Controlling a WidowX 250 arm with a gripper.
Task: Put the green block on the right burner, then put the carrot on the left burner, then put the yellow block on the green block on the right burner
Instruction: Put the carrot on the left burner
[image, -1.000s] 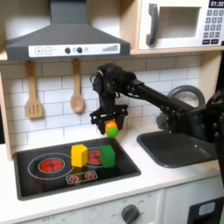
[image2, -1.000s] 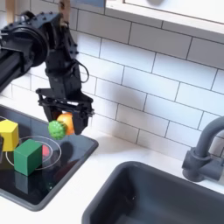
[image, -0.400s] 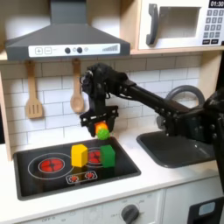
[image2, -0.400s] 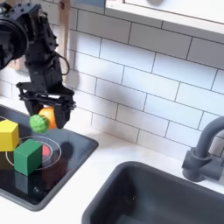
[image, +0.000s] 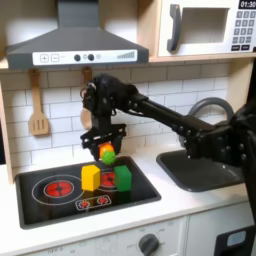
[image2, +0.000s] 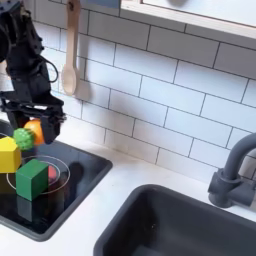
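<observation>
Carrot (image: 107, 154) aloft, clamped in the pincer (image: 107, 150).
Carry it across the yellow block (image: 90, 177) — release low over the left burner (image: 57, 187).

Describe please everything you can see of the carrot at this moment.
The carrot is a small toy, seemingly plastic, with an orange body and a green leafy end. It is held in the air by the gripper, whose fingers close on it, above the black hob. In the first exterior view it hangs just over the gap between the yellow and green blocks, not touching them. In the second exterior view its green end faces the camera.
</observation>
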